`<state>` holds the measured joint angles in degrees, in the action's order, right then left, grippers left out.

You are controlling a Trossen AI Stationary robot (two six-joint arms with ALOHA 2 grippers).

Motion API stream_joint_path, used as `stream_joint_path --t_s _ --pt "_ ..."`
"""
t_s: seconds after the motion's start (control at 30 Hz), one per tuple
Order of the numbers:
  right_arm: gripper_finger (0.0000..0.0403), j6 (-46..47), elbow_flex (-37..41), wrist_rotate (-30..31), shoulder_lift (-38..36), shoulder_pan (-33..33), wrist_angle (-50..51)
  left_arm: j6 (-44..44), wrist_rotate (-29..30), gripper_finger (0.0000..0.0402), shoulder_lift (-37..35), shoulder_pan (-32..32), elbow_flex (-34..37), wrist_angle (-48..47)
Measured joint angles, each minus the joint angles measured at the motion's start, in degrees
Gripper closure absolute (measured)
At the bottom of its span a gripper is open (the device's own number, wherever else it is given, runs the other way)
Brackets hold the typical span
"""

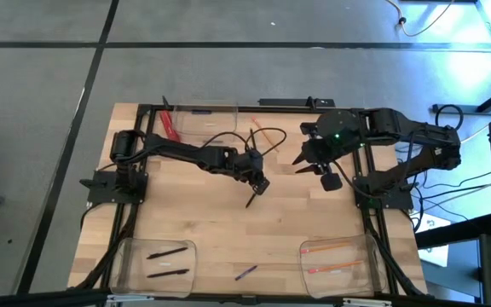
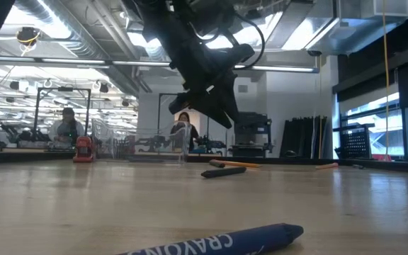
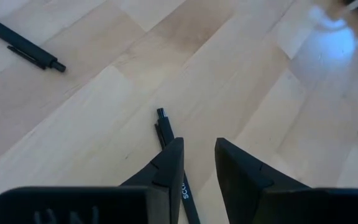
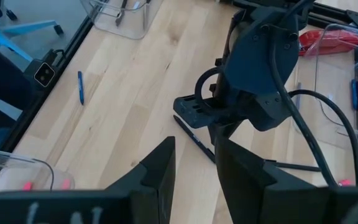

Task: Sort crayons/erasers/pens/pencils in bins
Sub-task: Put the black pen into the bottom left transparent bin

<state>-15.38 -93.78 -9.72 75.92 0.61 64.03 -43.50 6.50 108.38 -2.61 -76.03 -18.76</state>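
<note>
Currently the left gripper is hovering over the middle of the table in the high view. Its fingers are standing narrowly apart above one of the pens. That pen is lying slanted on the wood. The pads are not touching it. In the left wrist view a second pen is lying in the upper left of the frame.

The right gripper is waiting right of centre and pointing toward the left arm. Its fingers are slightly parted and holding nothing.

Of the bins, the one at the lower left of the high view is holding two pens. The lower right one is holding pencils. The one at the upper middle has a red strip beside it. Another pencil is lying loose on the wood just above the left gripper.

One of the crayons is resting on the table near the bottom edge, between the two lower bins. It is showing large at the bottom of the low view.
</note>
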Motion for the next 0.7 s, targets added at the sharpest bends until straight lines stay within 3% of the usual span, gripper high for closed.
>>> stream_joint_path --t_s 0.4,0.7 --pt "0.0288 -0.1 0.0 0.0 0.0 0.0 0.0 -1.8 3.9 0.0308 -0.2 0.5 -1.1 -1.1" --pt "0.0288 -0.1 0.0 0.0 0.0 0.0 0.0 -5.5 3.1 0.0209 1.5 0.5 -3.0 -9.8"
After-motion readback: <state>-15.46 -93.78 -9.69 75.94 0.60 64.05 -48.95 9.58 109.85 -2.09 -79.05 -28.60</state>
